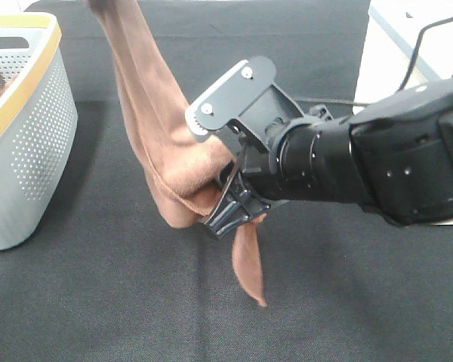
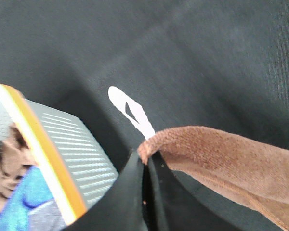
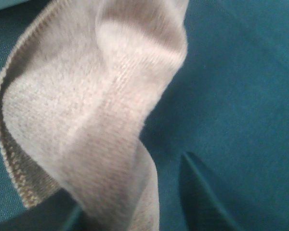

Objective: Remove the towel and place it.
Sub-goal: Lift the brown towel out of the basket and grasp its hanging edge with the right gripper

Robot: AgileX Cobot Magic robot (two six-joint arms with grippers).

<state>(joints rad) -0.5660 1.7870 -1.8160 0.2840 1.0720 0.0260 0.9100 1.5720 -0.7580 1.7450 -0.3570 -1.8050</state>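
— Closest to the high camera, the black right arm (image 1: 377,162) is seen reaching in from the side. How is its end effector (image 1: 225,154) set?

— Its jaws are held apart. A fold of the towel (image 1: 147,113) is draped between them, and in the wrist view a gap is shown beside one finger, so no clamp is made.

— And where is the towel found?

— It is hung in the air above the dark tabletop (image 1: 98,302), beside the grey basket (image 1: 30,128) with the orange rim. It is stretched down from the top edge of the high view, bunched around the right end effector, and a narrow tail is left dangling below it. Whether the tail's tip is touching the tabletop cannot be told.

— By what is it held up?

— One corner is pinched by the left end effector (image 2: 145,166), whose jaws are pressed together on the hem. The white tag (image 2: 130,110) is seen sticking out just past that corner.
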